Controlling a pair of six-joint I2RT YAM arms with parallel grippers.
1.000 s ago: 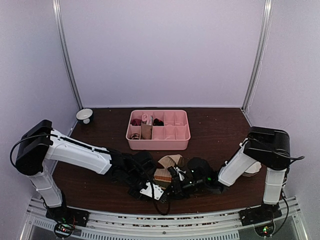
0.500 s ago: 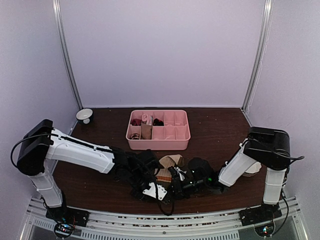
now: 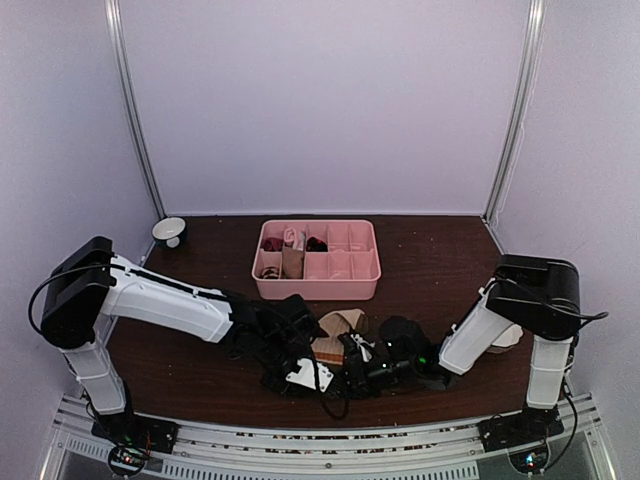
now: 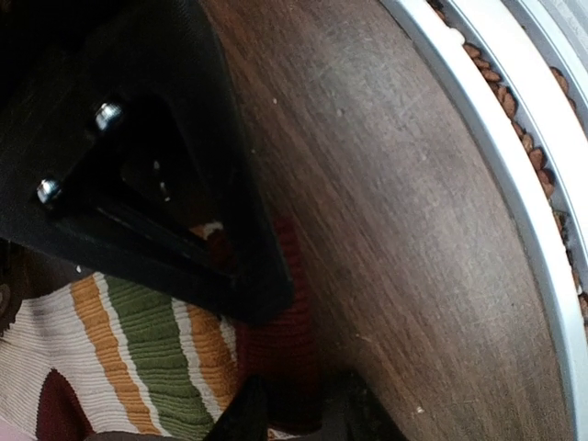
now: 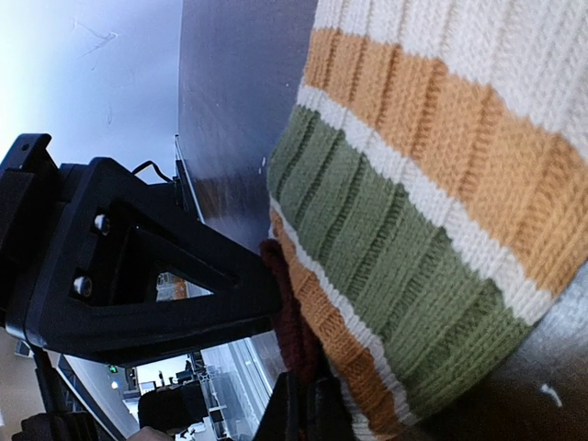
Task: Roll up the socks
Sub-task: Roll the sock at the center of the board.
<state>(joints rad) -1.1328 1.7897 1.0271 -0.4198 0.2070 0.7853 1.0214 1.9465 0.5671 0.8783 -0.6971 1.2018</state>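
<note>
The striped sock (image 5: pixel 413 230) is pinched by the right fingers (image 5: pixel 285 418), and the largely cropped left fingers (image 4: pixel 243 418) are part open around its cuff.

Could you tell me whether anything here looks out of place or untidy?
Yes: brown crumb-like bits lie in the channel beside the white rail at the near edge of the table, and a pale item sits half hidden behind the right arm.

Bare table (image 3: pixel 440 260) lay open to the right of the pink tray (image 3: pixel 316 291) and along the left side in front of the white bowl (image 3: pixel 169 232). Near the front centre, the left arm (image 3: pixel 170 305) and right arm (image 3: pixel 478 338) met low over the socks (image 3: pixel 338 325) and closed off that stretch. Only a narrow strip of wood lay between them and the tray.
</note>
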